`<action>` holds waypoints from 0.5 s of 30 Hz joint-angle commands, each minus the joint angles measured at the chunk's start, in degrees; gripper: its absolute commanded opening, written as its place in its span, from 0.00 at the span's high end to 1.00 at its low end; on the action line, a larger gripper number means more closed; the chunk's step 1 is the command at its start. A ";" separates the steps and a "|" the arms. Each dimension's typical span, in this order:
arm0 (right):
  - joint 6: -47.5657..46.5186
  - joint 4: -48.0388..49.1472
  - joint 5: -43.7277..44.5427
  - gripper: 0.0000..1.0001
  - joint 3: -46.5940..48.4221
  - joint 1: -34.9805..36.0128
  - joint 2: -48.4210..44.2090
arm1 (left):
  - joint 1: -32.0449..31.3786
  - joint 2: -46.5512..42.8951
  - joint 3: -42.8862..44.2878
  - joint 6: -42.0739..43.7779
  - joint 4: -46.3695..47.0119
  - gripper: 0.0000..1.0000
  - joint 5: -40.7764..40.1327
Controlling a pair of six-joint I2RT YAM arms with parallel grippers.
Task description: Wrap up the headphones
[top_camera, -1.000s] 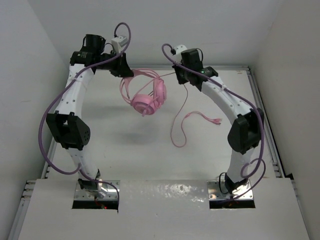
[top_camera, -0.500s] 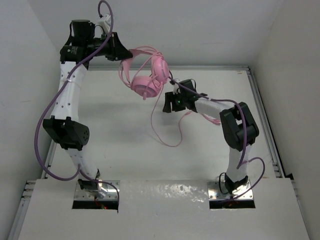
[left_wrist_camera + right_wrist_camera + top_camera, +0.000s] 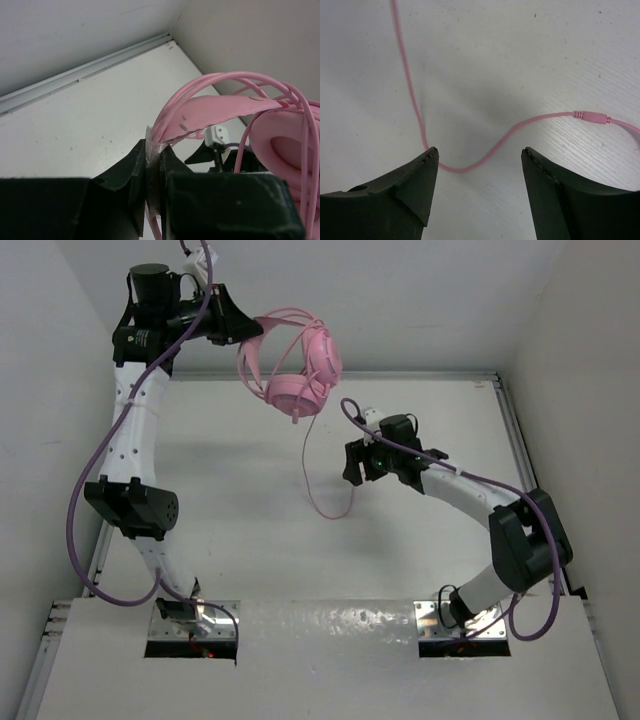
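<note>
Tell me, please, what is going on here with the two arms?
The left gripper is shut on the headband of the pink headphones and holds them in the air above the far side of the table. Their thin cable hangs down, and its end lies loose on the table. The right gripper is open, just above that cable, holding nothing.

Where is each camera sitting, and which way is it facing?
Top external: above and behind the arm bases, looking down at the white table; both arms show, the left gripper holding up the pink over-ear headphones.
Left wrist: on the left arm, looking past its own shut jaws, clamped on the thin pink headband.
Right wrist: on the right arm, facing down at the table; the open right gripper straddles the thin pink cable.
Shared: top and right wrist both show that cable's loop.
</note>
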 commanded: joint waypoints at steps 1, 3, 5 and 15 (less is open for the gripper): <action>-0.75 2.86 2.71 0.33 -0.19 1.47 2.87 | 0.72 -1.27 3.10 -7.84 7.61 1.00 2.63; 2.93 7.49 2.89 0.33 1.22 2.78 5.32 | 0.72 -1.10 3.27 -9.50 9.54 1.00 2.89; 4.36 11.72 4.47 0.33 1.31 5.41 6.82 | 0.72 -0.92 3.80 -10.56 11.04 1.00 2.89; 4.18 18.43 9.64 0.31 4.99 12.02 15.35 | 0.72 -0.92 5.91 -12.77 13.41 1.00 3.42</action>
